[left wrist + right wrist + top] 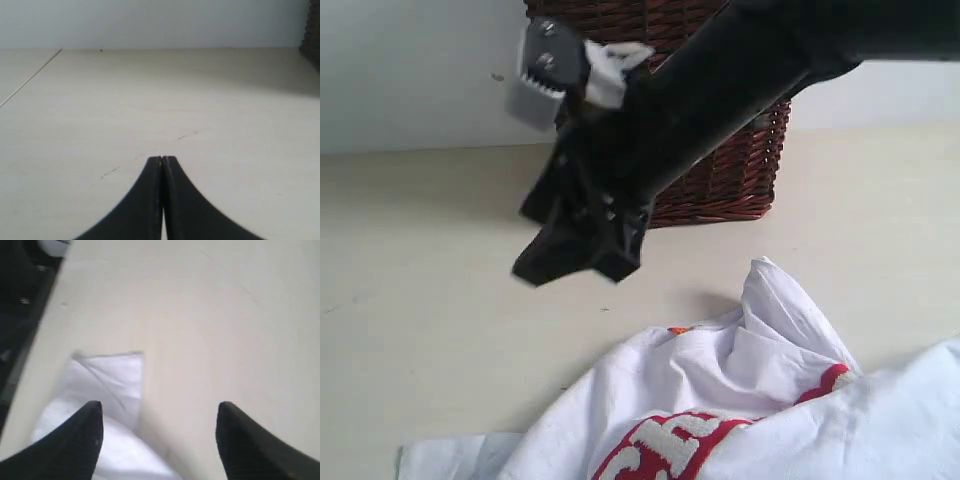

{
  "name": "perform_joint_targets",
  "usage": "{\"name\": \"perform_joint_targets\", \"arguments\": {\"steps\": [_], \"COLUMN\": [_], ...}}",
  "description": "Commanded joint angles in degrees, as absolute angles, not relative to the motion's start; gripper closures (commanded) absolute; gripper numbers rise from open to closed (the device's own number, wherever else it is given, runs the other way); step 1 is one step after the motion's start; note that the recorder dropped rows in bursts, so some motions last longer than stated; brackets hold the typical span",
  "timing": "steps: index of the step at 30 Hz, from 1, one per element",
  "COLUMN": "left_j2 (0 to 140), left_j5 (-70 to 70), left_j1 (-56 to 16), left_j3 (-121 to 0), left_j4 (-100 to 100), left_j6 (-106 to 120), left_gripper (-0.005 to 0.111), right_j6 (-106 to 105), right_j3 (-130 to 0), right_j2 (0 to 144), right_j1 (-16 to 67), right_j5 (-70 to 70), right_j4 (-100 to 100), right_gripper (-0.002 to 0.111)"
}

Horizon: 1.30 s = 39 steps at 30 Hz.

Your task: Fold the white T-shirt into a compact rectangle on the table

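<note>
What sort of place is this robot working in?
Probably a lab or test bench set up like a laundry corner: a pale table against a plain wall, a wicker basket, and a crumpled white T-shirt.

The arm [740, 80] is matte black, carrying a grey bracket [538, 72] with two screws and a white fitting [612, 62]. The left gripper [163, 160] has smooth black tapered fingers [140, 205]; the right gripper [159, 412] has finely ribbed ones.

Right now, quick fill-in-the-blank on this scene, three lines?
1. On the left gripper the fingers touch each other: it is ___.
2. On the right gripper the fingers stand wide apart above the white T-shirt: it is ___.
3. The T-shirt's fuzzy letters are outlined in ___.
Missing words: shut; open; red.
</note>
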<state>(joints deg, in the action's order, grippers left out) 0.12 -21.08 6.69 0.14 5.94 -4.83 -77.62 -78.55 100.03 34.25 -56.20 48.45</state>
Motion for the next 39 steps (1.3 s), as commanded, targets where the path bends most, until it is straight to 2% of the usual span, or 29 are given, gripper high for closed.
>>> {"name": "perform_joint_targets", "arguments": {"steps": [1,5,9,17,18,20,22,24,27,31,39], "left_j2": [0.00,0.00,0.00,0.00,0.00,0.00,0.00,0.00,0.00,0.00,0.00], "left_j5": [-20.70,-20.70,-20.70,-20.70,-20.70,-20.70,-20.70,-20.70,-20.70,-20.70,-20.70], "left_j1": [6.87,6.87,6.87,6.87,6.87,6.87,6.87,6.87,6.87,6.87,6.87], "left_j3": [0.00,0.00,0.00,0.00,0.00,0.00,0.00,0.00,0.00,0.00,0.00], "left_j4": [5.68,5.68,5.68,5.68,5.68,5.68,5.68,5.68,5.68,5.68,5.68], "left_j6": [-4.75,-4.75,-4.75,-4.75,-4.75,-4.75,-4.75,-4.75,-4.75,-4.75,-4.75], "left_gripper": [0.107,0.107,0.107,0.107,0.107,0.107,0.107,0.107,0.107,0.107,0.107], "right_j6": [-61.51,-55.91,-55.77,-55.77,-55.77,-55.77,-56.16,-58.22,-62.46,-63.30,-50.46], "right_j3": [-78.67,-78.67,-78.67,-78.67,-78.67,-78.67,-78.67,-78.67,-78.67,-78.67,-78.67], "right_j2": [101.71,107.64,111.69,118.57,119.20,119.47,118.69,117.26,114.82,110.88,108.83], "right_j1": [24.22,15.28,9.87,8.47,8.47,8.47,8.60,8.60,8.60,8.60,8.60], "right_j5": [-57.85,-59.02,-57.24,-57.08,-57.08,-57.36,-57.67,-57.67,-58.37,-59.45,-60.10], "right_j4": [29.92,21.10,23.10,23.85,24.19,25.79,28.26,32.60,38.71,36.96,3.55], "right_gripper": [0.045,0.045,0.045,0.048,0.051,0.064,0.090,0.108,0.108,0.108,0.108]}}
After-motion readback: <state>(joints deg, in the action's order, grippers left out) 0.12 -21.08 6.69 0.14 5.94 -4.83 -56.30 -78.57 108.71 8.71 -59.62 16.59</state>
